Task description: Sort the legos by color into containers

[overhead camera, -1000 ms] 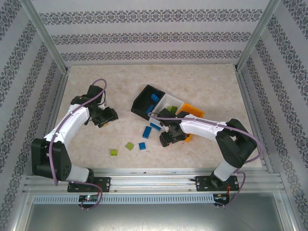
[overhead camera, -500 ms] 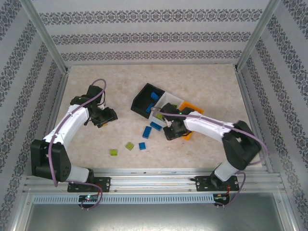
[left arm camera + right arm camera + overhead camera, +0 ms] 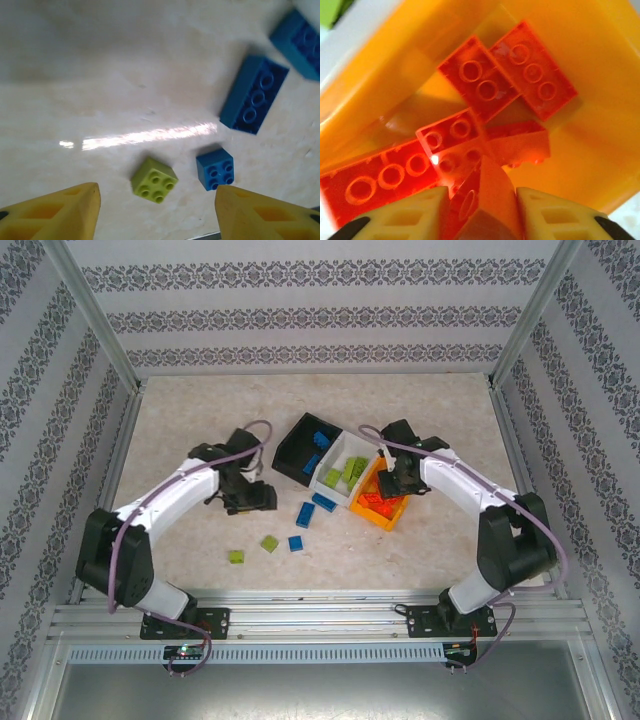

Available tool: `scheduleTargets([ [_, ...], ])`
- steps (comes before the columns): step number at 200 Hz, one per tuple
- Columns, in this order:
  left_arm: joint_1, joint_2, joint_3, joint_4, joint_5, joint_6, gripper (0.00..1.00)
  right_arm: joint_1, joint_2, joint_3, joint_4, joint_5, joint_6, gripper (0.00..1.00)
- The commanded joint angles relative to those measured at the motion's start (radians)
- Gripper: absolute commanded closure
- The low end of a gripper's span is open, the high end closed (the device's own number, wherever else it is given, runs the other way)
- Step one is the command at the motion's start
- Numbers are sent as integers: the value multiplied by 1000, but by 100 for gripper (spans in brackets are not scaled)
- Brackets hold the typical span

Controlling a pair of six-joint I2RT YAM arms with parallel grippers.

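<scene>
Two yellow-fingered end effectors stand in different states. The right end effector (image 3: 481, 200) hangs over the orange-yellow plastic bin (image 3: 600, 100) with its fingers (image 3: 405, 217) partly apart. A tilted orange-red studded brick (image 3: 487, 175) fills the gap between them and meets both. I cannot tell whether the pads clamp it or it sits loose. Beneath it, on the bin floor, lies a heap of orange-red bricks (image 3: 530, 70), mostly hollow undersides up, some overlapping.

The left end effector (image 3: 156, 212) is wide open and holds nothing. It hovers over the pale marbled tabletop (image 3: 100, 75). Just beyond its open gap, at 12 o'clock, a small lime-green square brick (image 3: 154, 179) lies studs up. A small blue square brick (image 3: 216, 169) lies near that one at 3 o'clock, apart from it. A long blue brick (image 3: 254, 93) lies at 1 o'clock of the blue square, and a second long blue brick (image 3: 300, 42) lies beyond it in the 1 o'clock corner of the wrist view.

From above, the three joined bins run slantwise. The black plastic bin (image 3: 288, 462) sits at the 11 o'clock end with blue bricks (image 3: 320, 438) inside. The white plastic bin (image 3: 322, 480) is in the middle with lime-green bricks (image 3: 345, 472) inside, and the orange-yellow one is at the 5 o'clock end. The left end effector sits at 9 o'clock of the white bin, apart from it. One more lime-green brick (image 3: 235, 557) lies alone at 7 o'clock of the loose group.
</scene>
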Motion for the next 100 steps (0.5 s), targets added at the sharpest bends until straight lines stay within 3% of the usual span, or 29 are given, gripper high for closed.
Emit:
scheduleTargets([
  [1, -69, 54, 14, 72, 6, 9, 34, -14, 9, 42, 41, 18, -38, 36],
  [32, -124, 146, 61, 146, 14, 0, 29, 24, -38, 65, 19, 0, -32, 32],
  [100, -208, 395, 228, 150, -34, 50, 29, 116, -200, 36, -28, -38, 70, 31],
])
